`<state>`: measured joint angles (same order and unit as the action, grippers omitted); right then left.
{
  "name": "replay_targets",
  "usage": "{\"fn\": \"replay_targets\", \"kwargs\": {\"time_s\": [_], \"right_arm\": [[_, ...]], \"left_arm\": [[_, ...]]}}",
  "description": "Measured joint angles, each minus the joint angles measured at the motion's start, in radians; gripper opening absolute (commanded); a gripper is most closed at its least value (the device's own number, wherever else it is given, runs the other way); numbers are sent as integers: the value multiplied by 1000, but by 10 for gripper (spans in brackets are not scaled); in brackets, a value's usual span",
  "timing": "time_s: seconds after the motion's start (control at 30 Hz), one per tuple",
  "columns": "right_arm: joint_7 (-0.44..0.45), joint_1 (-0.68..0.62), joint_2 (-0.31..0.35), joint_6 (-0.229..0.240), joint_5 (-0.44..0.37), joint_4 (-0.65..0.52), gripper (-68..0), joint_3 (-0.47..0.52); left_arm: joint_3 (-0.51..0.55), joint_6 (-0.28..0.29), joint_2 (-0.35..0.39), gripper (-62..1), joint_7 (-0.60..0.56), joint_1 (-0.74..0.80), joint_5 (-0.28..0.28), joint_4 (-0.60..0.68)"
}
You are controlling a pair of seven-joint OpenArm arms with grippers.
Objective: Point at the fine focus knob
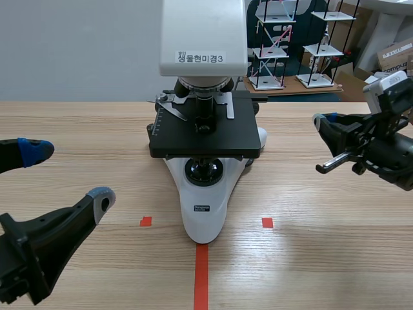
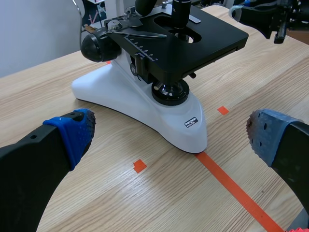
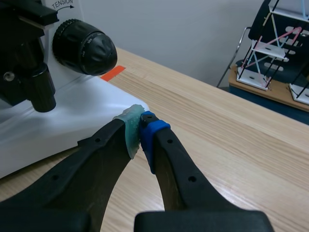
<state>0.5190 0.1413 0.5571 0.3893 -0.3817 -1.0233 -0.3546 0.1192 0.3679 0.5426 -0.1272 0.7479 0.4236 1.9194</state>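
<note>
Closed right tool [image 3: 140,128] near knob [image 3: 85,47]

A: What sort of place is this?

B: A lab or teaching room, I'd say. A white microscope [image 1: 204,206] with a printed label [image 1: 201,58] stands on a pale wood tabletop [image 1: 335,258] marked with orange-red tape [image 1: 201,278].

A: And behind it?

B: 2 tiered frame models [image 1: 271,45] on a low wooden board [image 1: 293,87], a cardboard box [image 1: 395,55] and a plain grey wall [image 1: 77,51].
</note>
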Motion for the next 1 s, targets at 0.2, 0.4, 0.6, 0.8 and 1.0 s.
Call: {"fn": "replay_targets", "kwargs": {"time_s": [0.2,0.4,0.6,0.8,1.0], "right_arm": [[15,103,0,0,0,75,-667,-83],[16,192,-34,0,0,163,-667,-123],[15,213,-61,0,1,202,-667,-153],[15,213,-65,0,8,201,-667,-176],[14,213,-69,0,8,201,-667,-176]], "left_arm": [[0,0,0,14,0,0,0,0],[0,0,0,14,0,0,0,0],[0,0,0,14,0,0,0,0],[0,0,0,14,0,0,0,0],[0,0,0,14,0,0,0,0]]}}
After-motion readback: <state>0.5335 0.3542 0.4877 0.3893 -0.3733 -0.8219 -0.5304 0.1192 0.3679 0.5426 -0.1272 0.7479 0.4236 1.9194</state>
